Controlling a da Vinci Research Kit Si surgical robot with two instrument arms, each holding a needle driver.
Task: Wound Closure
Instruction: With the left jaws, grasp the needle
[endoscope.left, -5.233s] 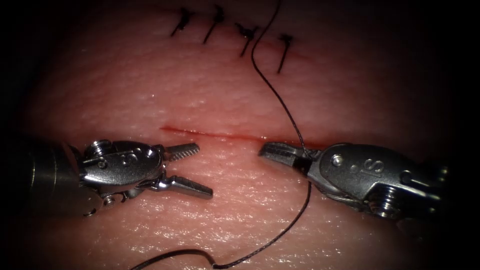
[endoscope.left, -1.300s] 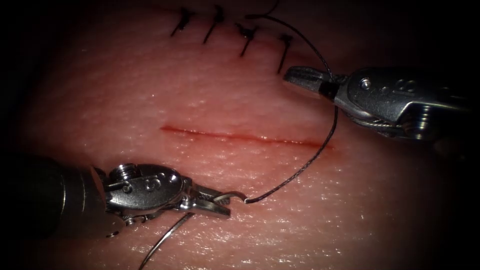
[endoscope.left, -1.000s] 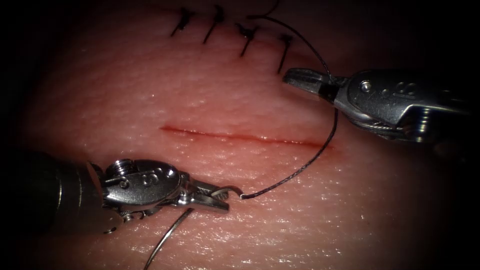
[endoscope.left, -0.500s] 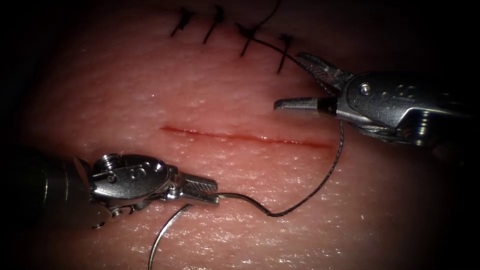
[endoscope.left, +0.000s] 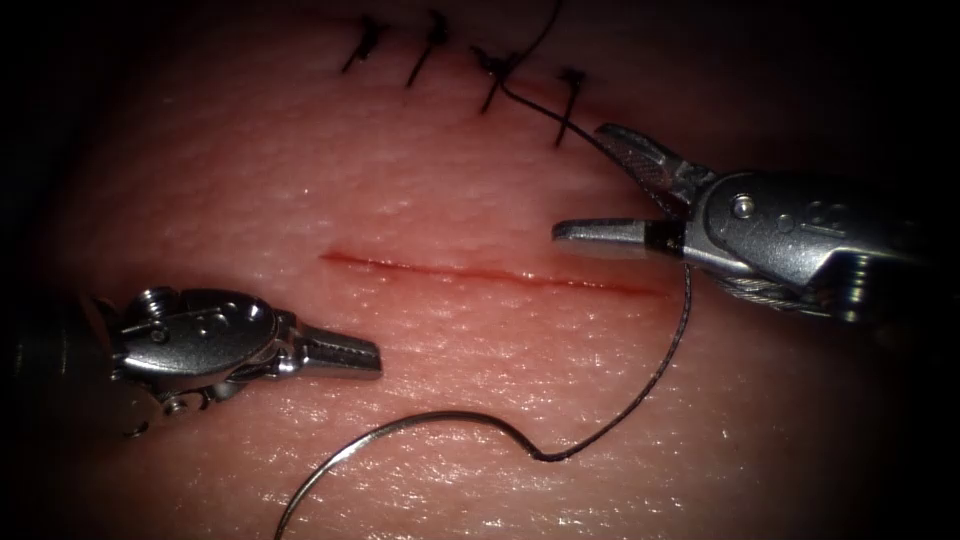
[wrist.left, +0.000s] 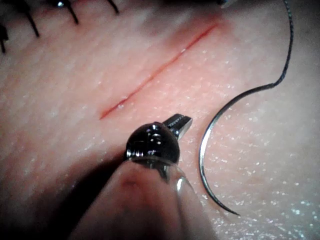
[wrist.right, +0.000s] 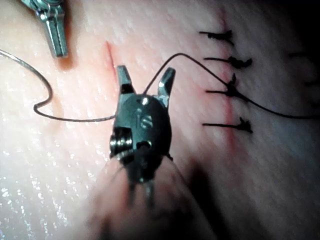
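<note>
My right tool (endoscope.left: 600, 185) carries an "S" stamp on its housing, readable in the right wrist view; its jaws stand wide apart, gripping nothing, with the thread (endoscope.left: 655, 375) running between them. My left tool (endoscope.left: 350, 353) has its jaws closed and empty. The curved needle (endoscope.left: 400, 435) lies free on the tissue (endoscope.left: 250, 180), outside it, below the cut (endoscope.left: 480, 272). The right wrist view shows the thread reaching the finished stitches (wrist.right: 232, 90).

Light pools in the middle of the frame and drops off into a dark border (endoscope.left: 30, 60) at every edge (corners blackest), with small wet glints (endoscope.left: 700, 440) sparkling across the lower right.
</note>
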